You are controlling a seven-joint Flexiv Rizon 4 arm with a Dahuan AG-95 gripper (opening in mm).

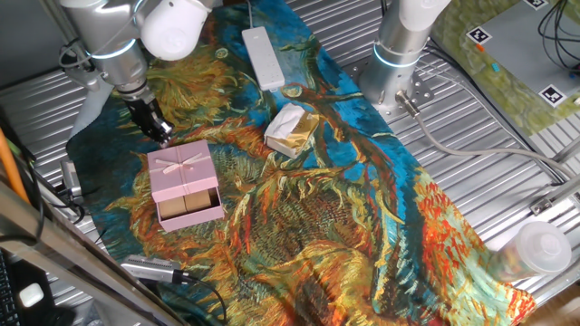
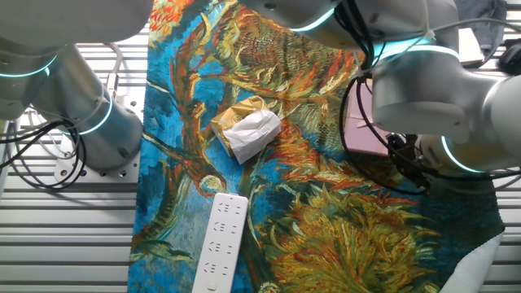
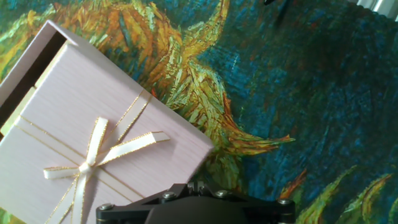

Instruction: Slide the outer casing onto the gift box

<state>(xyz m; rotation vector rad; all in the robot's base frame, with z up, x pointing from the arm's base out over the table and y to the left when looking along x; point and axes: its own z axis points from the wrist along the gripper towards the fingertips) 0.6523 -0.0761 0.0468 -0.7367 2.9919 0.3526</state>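
Observation:
The outer casing (image 1: pixel 181 169), a pale-pink sleeve with a ribbon bow, lies on the painted cloth at the left. It sits partly over the gift box (image 1: pixel 190 207), whose tan blocks lie inside its near uncovered end. My gripper (image 1: pixel 161 136) is just behind the casing's far edge, its black fingers closed together and holding nothing. In the hand view the casing (image 3: pixel 93 130) fills the left, the box's end (image 3: pixel 13 118) shows at the far left, and the gripper (image 3: pixel 198 185) is at the casing's near corner. In the other fixed view the casing (image 2: pixel 365 134) is mostly hidden by my arm.
A cream-and-gold foil lump (image 1: pixel 292 129) lies mid-cloth, also in the other fixed view (image 2: pixel 247 129). A long white bar (image 1: pixel 263 56) lies at the back. A second arm's base (image 1: pixel 399 54) stands at the right. A metal tool (image 1: pixel 154 269) lies by the front-left edge.

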